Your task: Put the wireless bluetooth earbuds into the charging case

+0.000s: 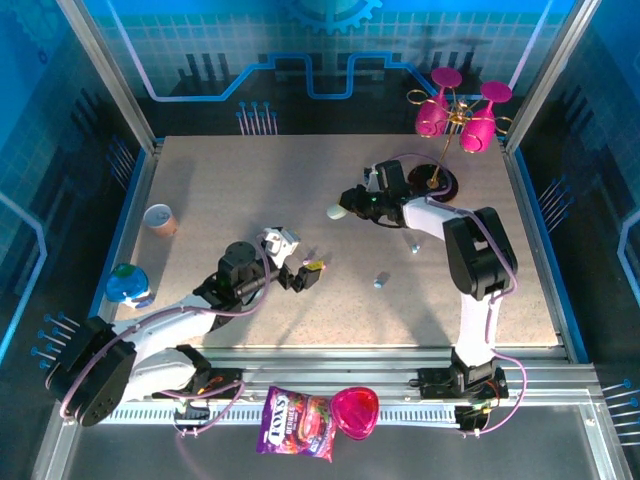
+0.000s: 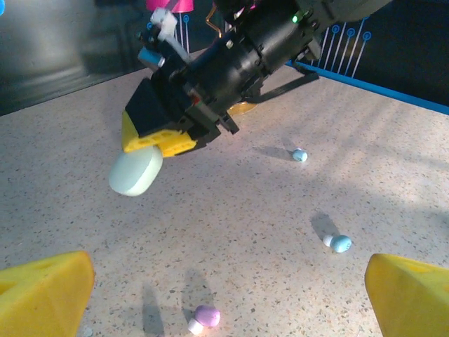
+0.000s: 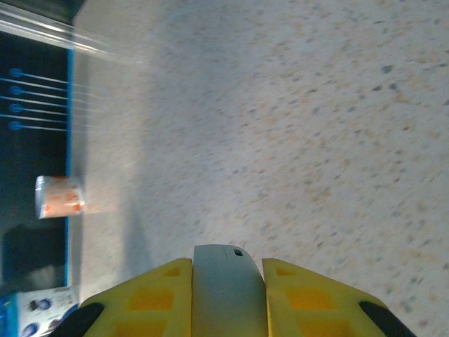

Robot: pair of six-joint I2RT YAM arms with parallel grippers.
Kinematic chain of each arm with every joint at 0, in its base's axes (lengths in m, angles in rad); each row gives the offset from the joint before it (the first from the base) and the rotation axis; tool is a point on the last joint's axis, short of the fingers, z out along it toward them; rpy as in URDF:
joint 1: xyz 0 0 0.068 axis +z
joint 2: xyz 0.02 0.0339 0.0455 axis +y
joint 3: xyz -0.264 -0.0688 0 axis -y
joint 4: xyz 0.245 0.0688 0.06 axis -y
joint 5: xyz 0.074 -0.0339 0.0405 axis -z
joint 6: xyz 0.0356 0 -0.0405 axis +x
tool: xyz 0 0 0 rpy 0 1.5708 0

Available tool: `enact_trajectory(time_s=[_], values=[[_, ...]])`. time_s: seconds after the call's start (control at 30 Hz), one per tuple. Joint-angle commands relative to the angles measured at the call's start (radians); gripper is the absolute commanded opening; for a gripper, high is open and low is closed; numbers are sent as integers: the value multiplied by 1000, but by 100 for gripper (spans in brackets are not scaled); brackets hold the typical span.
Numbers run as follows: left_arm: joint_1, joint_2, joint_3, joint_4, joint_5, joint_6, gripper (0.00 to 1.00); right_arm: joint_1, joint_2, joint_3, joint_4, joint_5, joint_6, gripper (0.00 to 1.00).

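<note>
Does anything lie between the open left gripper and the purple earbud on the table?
Nothing visible does. In the left wrist view the purple earbud lies on bare table between the spread fingers of the left gripper. The pale case, pinched in the right gripper, is farther off and out of that path.

A paper cup (image 1: 159,218) stands near the table's (image 1: 250,190) left edge, with a blue-green-lidded tub (image 1: 128,283) closer in. Pink goblets (image 1: 433,118) hang on a gold rack (image 1: 452,108) (far right corner). A candy bag (image 1: 295,424) lies out front.
</note>
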Motion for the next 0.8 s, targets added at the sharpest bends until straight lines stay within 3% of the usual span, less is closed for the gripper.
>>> enact_trajectory(time_s=[0.0, 0.33, 0.57, 0.77], values=[[-9, 7, 37, -14, -40, -26, 99, -23, 47, 65, -42, 49, -41, 20], [-1, 24, 112, -164, -161, -90, 99, -73, 55, 65, -84, 48, -92, 44], [117, 47, 233, -517, -206, -160, 99, -101, -80, 6, -157, 114, -254, 65], [170, 139, 354, -757, -216, -109, 99, -60, -247, -104, -172, 153, -406, 76]])
